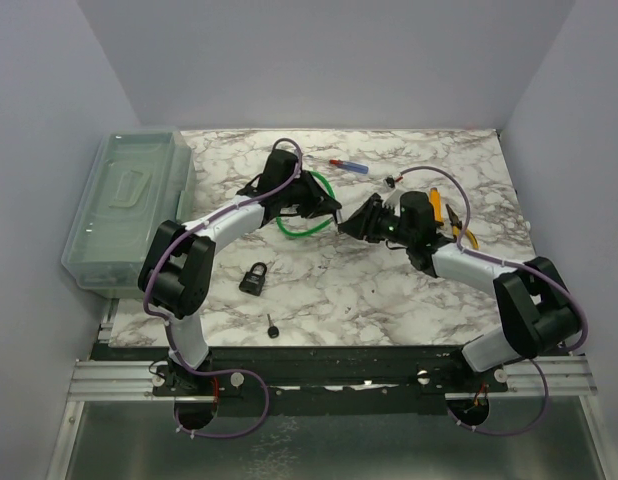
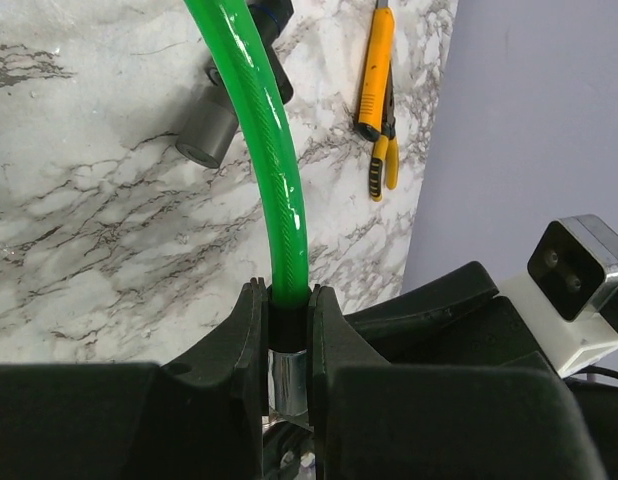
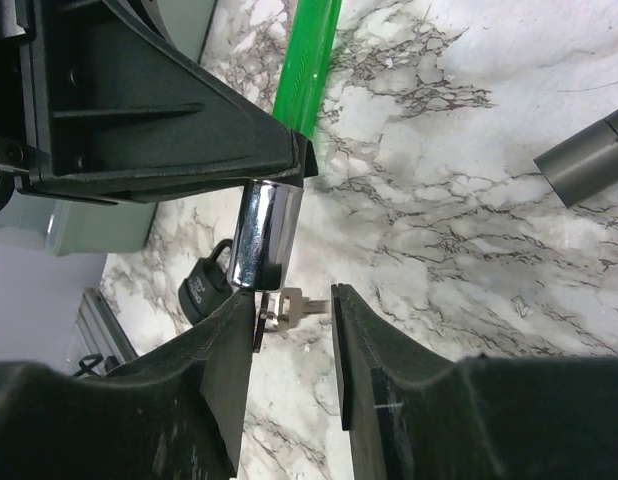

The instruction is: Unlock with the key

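My left gripper (image 2: 287, 300) is shut on the black collar of the cable lock's green cable, just above its chrome barrel. The cable (image 1: 304, 228) loops on the marble table between the two arms. A small silver key (image 3: 297, 303) sticks out sideways at the barrel's lower end. It sits in the gap between the fingers of my right gripper (image 3: 294, 297), which is open. The left finger (image 3: 229, 340) stands against the key's ring, and the right finger (image 3: 349, 340) is just off its tip. Both grippers (image 1: 339, 215) meet at mid-table.
A black padlock (image 1: 254, 277) and a small black key (image 1: 273, 328) lie near the left arm. A translucent bin (image 1: 124, 210) fills the left edge. Orange pliers (image 1: 459, 225), a red-and-blue tool (image 1: 349, 166) and a grey cylinder (image 3: 589, 155) lie at the back right.
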Tool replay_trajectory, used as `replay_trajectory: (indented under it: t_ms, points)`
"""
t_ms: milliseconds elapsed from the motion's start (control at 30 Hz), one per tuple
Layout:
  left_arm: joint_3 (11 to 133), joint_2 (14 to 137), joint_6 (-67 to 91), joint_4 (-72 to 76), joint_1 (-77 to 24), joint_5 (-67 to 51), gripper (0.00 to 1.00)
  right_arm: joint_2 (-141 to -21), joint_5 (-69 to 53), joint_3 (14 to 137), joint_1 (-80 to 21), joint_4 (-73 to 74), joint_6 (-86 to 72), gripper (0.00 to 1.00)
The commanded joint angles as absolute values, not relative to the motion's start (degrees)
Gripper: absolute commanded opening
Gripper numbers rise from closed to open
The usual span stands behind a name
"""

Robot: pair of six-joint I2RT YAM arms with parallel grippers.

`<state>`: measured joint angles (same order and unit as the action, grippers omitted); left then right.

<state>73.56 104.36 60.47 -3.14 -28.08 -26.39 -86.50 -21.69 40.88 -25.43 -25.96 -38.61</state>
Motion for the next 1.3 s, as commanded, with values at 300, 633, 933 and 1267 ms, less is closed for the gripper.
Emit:
replay_trajectory:
  t_ms: [300, 633, 933, 1267]
  points:
    - [72.34, 102.14, 61.19, -6.15, -29.49, -33.29, 0.0, -79.66, -21.93, 43.74, -25.03, -19.11, -36.73, 0.46]
    - [72.07, 102.52, 61.26, -6.33, -28.9, -32.65, 0.0, -76.67, -23.23, 41.8, -25.09, -14.53, -39.92, 0.49]
    - [71.96, 102.48, 61.01, -6.33, -28.76, -32.17, 0.0, -78.35, -22.88, 40.37, -27.09, -14.99, -42.75, 0.35]
    - [71.98, 102.39, 61.08, -6.33, -28.44, -32.17, 0.0, -78.67, -21.36, 40.18, -28.21, -12.11, -41.87, 0.34]
